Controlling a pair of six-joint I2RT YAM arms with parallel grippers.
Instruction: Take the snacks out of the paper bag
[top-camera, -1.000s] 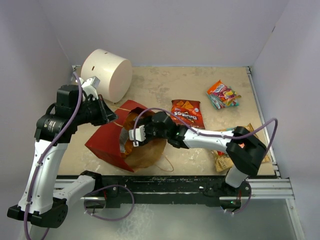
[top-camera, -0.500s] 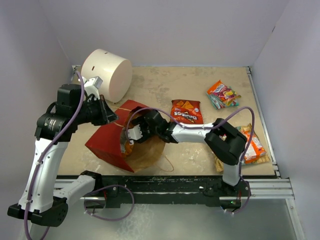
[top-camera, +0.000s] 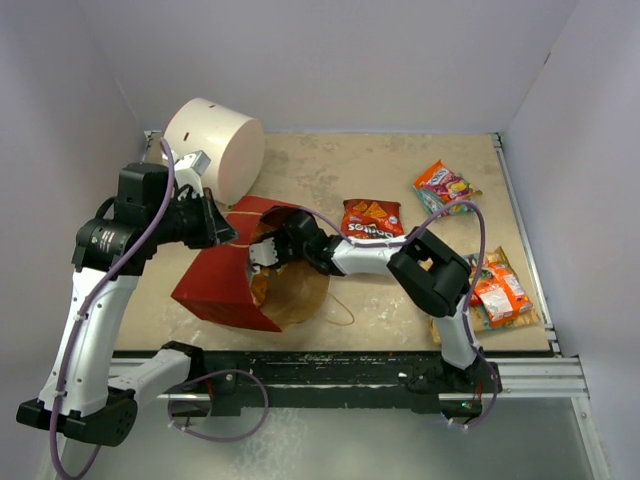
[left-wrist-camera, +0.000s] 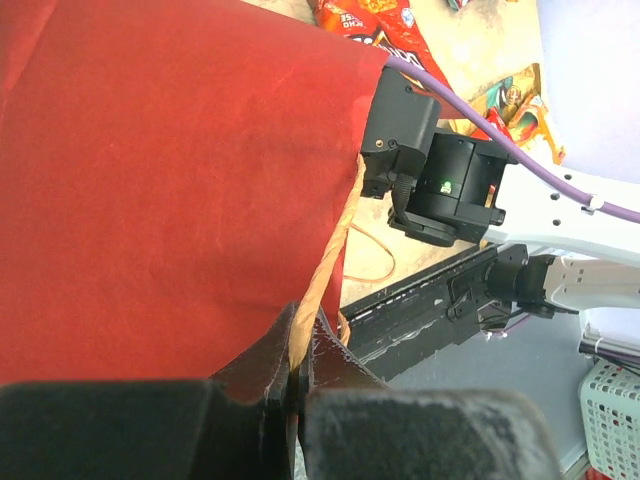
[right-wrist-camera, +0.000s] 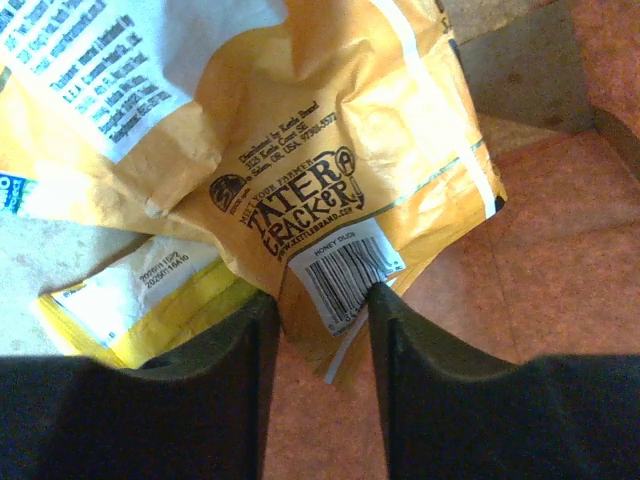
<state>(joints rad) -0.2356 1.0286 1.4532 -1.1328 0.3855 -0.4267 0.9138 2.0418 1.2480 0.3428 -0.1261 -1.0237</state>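
The red paper bag (top-camera: 225, 280) lies on its side, its brown mouth facing the near right. My left gripper (top-camera: 216, 230) is shut on the bag's tan string handle (left-wrist-camera: 322, 270) and holds the upper rim up; the red wall (left-wrist-camera: 160, 170) fills the left wrist view. My right gripper (top-camera: 264, 256) is inside the bag mouth. In the right wrist view it (right-wrist-camera: 320, 335) is open, with the barcode corner of a tan snack packet (right-wrist-camera: 300, 150) between its fingers (right-wrist-camera: 210, 390). A yellow and white packet (right-wrist-camera: 150, 300) lies under the tan one on the kraft floor (right-wrist-camera: 530, 280).
A red chips packet (top-camera: 374, 222) lies just right of the bag. A multicoloured packet (top-camera: 445, 188) lies at the far right, and orange and tan packets (top-camera: 497, 290) lie by the right edge. A white drum (top-camera: 212, 148) lies behind the bag at the far left.
My right gripper has pushed further down into the bag, and its arm has folded in toward the middle. The left gripper has kept its hold and shifted slightly.
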